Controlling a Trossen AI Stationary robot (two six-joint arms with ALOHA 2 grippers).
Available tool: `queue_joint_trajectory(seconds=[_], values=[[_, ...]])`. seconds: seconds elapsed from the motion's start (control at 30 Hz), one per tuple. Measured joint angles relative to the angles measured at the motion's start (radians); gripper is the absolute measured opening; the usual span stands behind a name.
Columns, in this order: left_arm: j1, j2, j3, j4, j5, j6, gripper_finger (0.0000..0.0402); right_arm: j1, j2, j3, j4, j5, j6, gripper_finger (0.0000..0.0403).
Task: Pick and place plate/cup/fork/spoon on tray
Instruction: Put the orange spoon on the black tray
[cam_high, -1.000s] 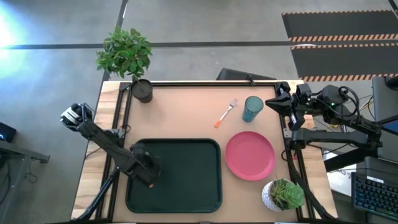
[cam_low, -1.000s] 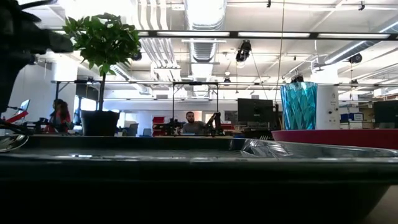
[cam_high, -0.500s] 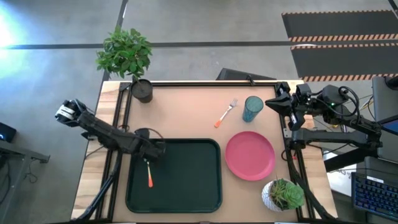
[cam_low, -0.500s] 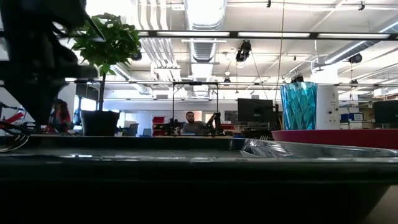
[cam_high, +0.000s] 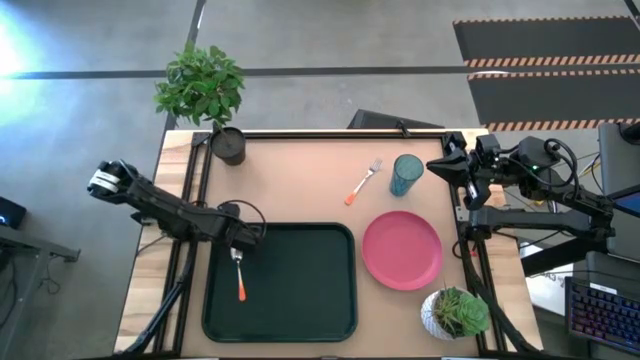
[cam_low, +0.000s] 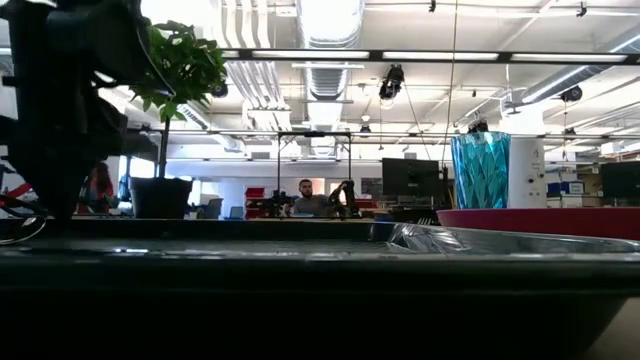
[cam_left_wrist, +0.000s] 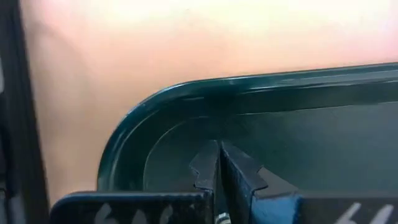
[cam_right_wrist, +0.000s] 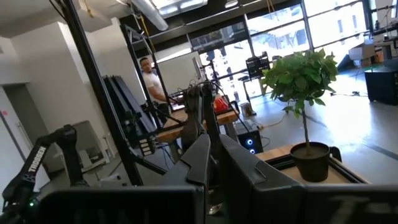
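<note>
The dark green tray (cam_high: 300, 290) lies at the table's near left. The spoon (cam_high: 240, 276) lies flat on the tray's left part, with its silver bowl toward the far edge and its orange handle toward the near edge. My left gripper (cam_high: 247, 237) is shut and empty, just above the tray's far left corner (cam_left_wrist: 155, 106), close to the spoon's bowl. The fork (cam_high: 363, 182) lies on the table next to the teal cup (cam_high: 406, 175). The pink plate (cam_high: 402, 250) lies on the table to the right of the tray. My right gripper (cam_high: 440, 165) is shut and waits at the table's right edge.
A dark pot with a leafy plant (cam_high: 228, 145) stands at the far left corner. A small potted plant (cam_high: 455, 312) stands at the near right corner. People sit in the room beyond the table. Bare tabletop shows between the tray and the far edge.
My left gripper has drawn back from above the spoon on the tray's left part toward the tray's far left corner. The spoon now shows uncovered and lies where it was.
</note>
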Motion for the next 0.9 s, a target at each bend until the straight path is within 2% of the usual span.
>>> queue_joint_trajectory(seconds=[0.23, 0.4, 0.53, 0.73, 0.9], values=[[0.000, 0.017, -0.067, 0.176, 0.019, 0.001, 0.0000, 0.000, 0.000, 0.000, 0.000, 0.001, -0.001, 0.0022], [-0.002, 0.026, -0.053, 0.177, 0.058, 0.032, 0.0000, 0.000, 0.000, 0.000, 0.000, 0.003, -0.001, 0.0022], [-0.011, 0.027, -0.021, 0.205, 0.155, 0.082, 0.0000, 0.000, 0.000, 0.000, 0.000, 0.006, -0.001, 0.0022], [-0.029, 0.027, 0.004, 0.177, 0.174, 0.095, 0.0000, 0.000, 0.000, 0.000, -0.015, 0.011, -0.002, 0.0022], [-0.043, 0.027, 0.001, 0.170, 0.236, 0.107, 0.0000, 0.000, 0.000, 0.000, -0.014, 0.011, -0.002, 0.0022]])
